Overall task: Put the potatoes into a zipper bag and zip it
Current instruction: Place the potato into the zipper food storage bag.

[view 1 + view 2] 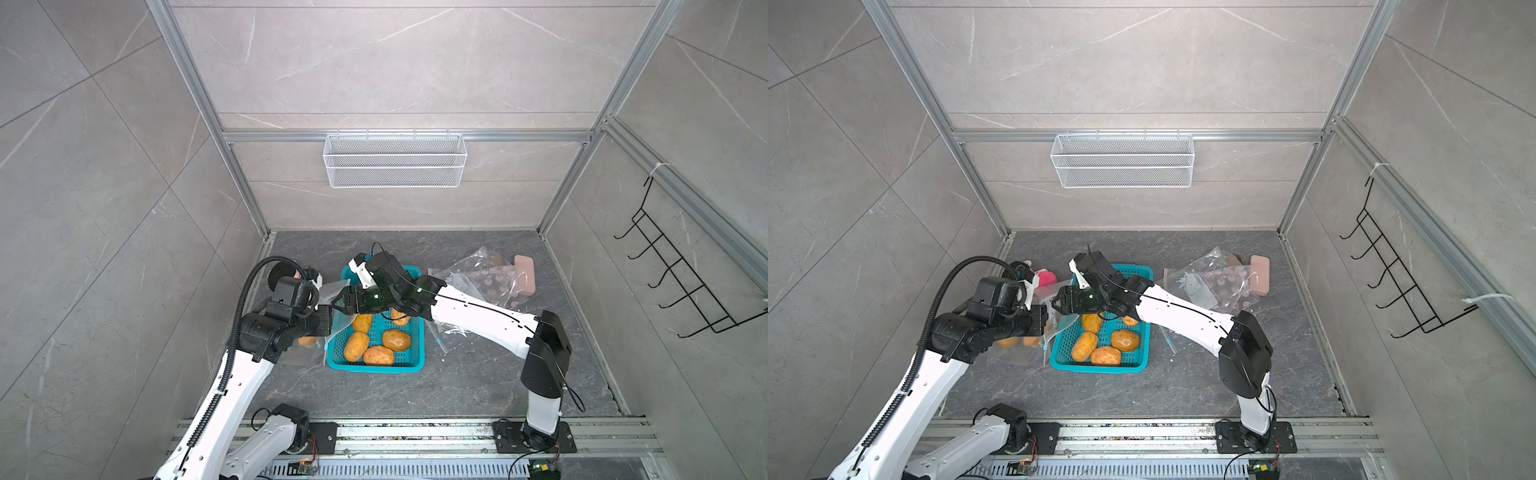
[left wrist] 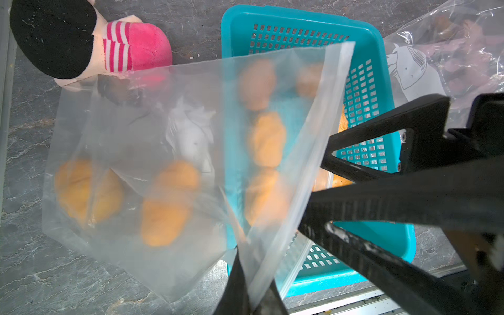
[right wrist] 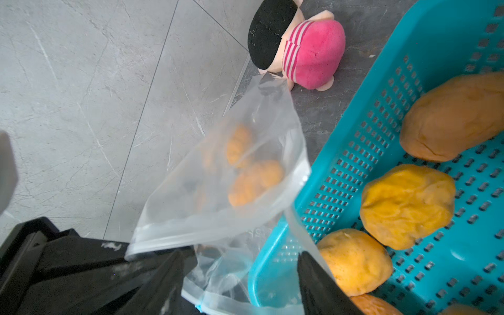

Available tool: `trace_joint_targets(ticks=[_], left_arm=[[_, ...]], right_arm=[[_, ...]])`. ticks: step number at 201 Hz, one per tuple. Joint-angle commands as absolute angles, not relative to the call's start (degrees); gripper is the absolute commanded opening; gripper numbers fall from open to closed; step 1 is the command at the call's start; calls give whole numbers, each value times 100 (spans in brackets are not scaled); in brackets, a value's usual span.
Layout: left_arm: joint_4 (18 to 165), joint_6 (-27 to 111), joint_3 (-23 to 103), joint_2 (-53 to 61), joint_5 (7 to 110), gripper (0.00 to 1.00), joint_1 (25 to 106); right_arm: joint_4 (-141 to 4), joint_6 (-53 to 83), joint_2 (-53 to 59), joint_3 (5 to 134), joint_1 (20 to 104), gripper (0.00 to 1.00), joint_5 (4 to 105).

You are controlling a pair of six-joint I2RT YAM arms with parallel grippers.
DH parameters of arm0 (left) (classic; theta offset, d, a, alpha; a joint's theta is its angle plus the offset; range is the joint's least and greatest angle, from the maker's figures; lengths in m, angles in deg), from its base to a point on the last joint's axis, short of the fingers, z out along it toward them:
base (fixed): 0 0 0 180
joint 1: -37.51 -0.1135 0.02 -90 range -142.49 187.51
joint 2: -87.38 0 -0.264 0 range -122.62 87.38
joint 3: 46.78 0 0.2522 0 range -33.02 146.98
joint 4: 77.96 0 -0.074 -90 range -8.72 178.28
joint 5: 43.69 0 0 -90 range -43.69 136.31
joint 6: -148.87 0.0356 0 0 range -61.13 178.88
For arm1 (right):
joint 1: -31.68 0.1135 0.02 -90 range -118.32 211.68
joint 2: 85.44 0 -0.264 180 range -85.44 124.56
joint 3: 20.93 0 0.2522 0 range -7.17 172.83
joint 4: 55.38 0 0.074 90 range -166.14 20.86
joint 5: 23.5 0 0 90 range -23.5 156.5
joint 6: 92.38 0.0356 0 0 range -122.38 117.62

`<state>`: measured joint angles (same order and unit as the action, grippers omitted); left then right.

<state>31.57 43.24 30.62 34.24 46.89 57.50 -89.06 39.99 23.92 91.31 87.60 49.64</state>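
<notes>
Mid-loading, our left pincer (image 2: pixel 252 297) clamps the zipper bag (image 2: pixel 163 163) lip, our right pincer (image 3: pixel 240 275) gapes empty beside it, so next we judge it must lift 1 of the potatoes (image 1: pixel 397 340) from the basket (image 1: pixel 374 367).

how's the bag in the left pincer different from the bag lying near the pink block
The held bag is pinched at its rim by the left pincer; the other bag lies crumpled on the table, untouched. The held bag has a white figure and is frosted, with potatoes inside; the other bag carries pink dots and a cartoon figure. Both are see-through plastic.
</notes>
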Motion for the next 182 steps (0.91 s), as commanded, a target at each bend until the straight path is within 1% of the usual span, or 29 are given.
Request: trace_joint_targets(ticks=[1,36,56,71,94,106,123,149,182], left_arm=[[3266,4308,3115,3518,4723,0,5764],[3297,4300,3088,3561,4693,0,5765],[3302,4297,3096,3574,4672,0,5764],[3283,4302,3110,3579,4668,0,5766],[3293,4267,3100,3621,4560,0,5764],[3318,4241,3096,3621,4543,0,5764],[3335,4219,3088,3597,4570,0,5768],[3303,4226,3070,3588,4570,0,5764],[3278,4280,3044,3626,4462,0,5766]], right_arm=[[-9061,3669,1963,9003,8769,66,5127],[-8791,3113,1156,8135,8674,67,5429],[-9288,2617,936,7971,8551,68,5702],[-9862,1862,938,8012,8530,68,5809],[-10702,864,1091,8028,8540,70,6087],[-10996,564,1200,8066,8547,70,6292],[-11406,95,1439,8209,8545,71,6320],[-12295,-295,2116,8815,8549,72,6742],[-12658,-562,2622,9123,8571,71,6819]])
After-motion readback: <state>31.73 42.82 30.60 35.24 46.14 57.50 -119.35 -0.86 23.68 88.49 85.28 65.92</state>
